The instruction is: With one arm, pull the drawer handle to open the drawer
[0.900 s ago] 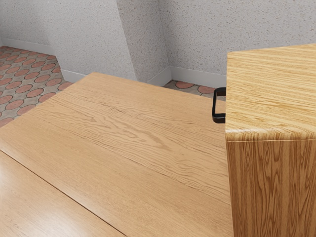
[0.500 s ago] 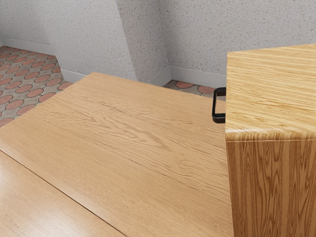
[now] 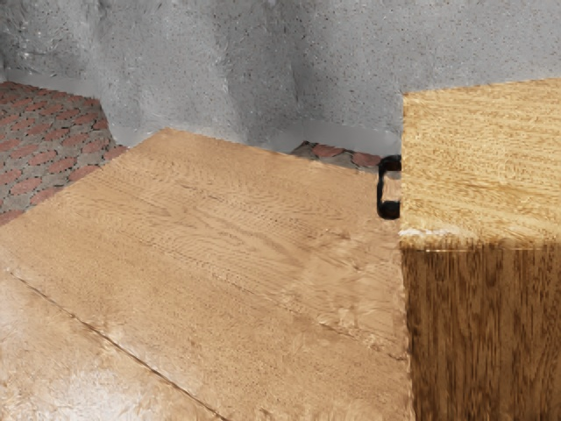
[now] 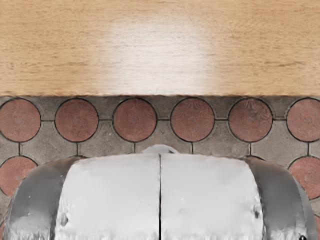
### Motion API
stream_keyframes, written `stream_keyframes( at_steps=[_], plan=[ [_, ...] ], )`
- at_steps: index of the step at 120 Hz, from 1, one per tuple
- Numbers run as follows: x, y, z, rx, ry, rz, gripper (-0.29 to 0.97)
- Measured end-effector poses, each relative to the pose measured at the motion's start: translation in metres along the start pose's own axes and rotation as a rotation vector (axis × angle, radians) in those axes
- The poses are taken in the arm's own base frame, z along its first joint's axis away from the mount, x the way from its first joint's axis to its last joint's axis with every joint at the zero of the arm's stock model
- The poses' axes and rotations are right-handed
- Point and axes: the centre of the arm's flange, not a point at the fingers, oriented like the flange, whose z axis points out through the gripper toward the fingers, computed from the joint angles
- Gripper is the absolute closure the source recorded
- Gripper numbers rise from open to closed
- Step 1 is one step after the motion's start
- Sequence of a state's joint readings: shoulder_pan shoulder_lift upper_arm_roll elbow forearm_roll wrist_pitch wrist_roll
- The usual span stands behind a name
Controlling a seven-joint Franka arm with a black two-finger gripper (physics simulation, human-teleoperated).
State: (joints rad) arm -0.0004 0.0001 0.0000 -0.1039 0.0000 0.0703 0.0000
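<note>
Your drawer handle (image 3: 382,187) sits right of centre in the exterior view, a black loop on the wooden cabinet (image 3: 482,167) near its top edge. Its long bar seems upright, though the cabinet's corner hides part of it. You cannot tell the pincer's state. The wrist view looks past a white rounded body (image 4: 160,195) at tiled floor (image 4: 135,120) and the table (image 3: 219,246) edge, so expect a long reach rightward across the tabletop.

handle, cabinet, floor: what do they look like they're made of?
Handle: uniform black, no grain; metal or plastic, cannot tell. Cabinet: wood or wood veneer, streaky grain, light oak tone, low sheen. Floor: grey paving with reddish round insets, matte; likely stone or ceramic tile.
</note>
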Motion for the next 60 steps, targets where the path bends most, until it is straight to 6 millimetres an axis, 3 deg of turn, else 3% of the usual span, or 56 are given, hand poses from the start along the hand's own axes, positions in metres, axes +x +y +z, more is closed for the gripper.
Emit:
stream_keyframes(
  at_steps=[30,60],
  plan=[
    [0.036,0.000,-0.002,0.000,-0.019,0.000,0.00],
    [0.085,0.000,0.001,0.000,-0.039,0.000,0.00]
  ],
)
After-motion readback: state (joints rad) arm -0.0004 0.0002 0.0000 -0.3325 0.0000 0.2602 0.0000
